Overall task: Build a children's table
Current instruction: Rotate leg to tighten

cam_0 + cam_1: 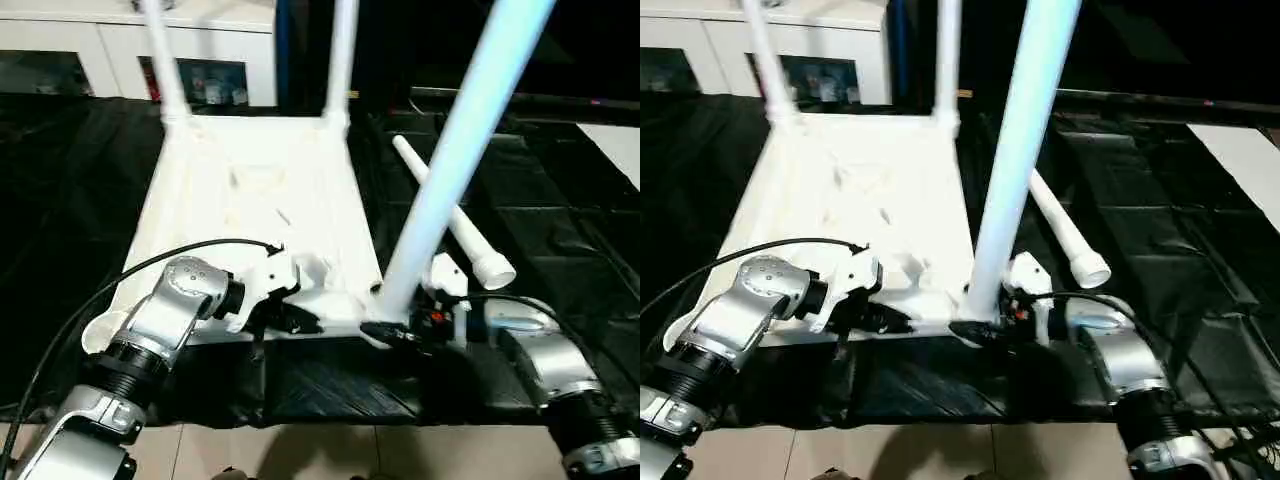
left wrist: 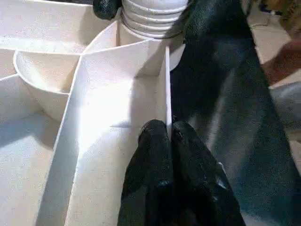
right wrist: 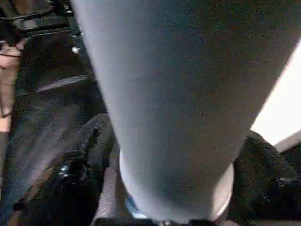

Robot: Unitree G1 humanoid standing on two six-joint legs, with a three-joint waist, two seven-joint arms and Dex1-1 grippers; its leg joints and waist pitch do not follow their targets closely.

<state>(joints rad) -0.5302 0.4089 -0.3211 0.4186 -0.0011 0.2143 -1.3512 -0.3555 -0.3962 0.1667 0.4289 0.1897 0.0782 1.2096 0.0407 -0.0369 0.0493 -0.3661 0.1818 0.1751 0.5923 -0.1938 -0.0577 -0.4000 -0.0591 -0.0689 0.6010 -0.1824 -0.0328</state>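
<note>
The children's table top [image 1: 260, 190] lies upside down on a black mat, ribs facing up. Two white legs [image 1: 165, 70] [image 1: 340, 60] stand in its far corner sockets. A third leg [image 1: 450, 150] rises from the near right corner, leaning slightly right. My right gripper [image 1: 395, 335] sits against the base of this leg [image 3: 174, 94]. Another leg [image 1: 460, 230] lies loose on the mat, right of the top. My left gripper [image 1: 290, 320] is at the top's near edge, fingers [image 2: 155, 141] shut on a thin upright rib [image 2: 167, 84] close to the near right socket.
The black mat [image 1: 560, 230] covers the floor around the table top. Its front edge meets pale floor tiles [image 1: 300, 450] right in front of me. White cabinets [image 1: 120, 40] stand along the back. A black cable [image 1: 130, 270] loops over my left forearm.
</note>
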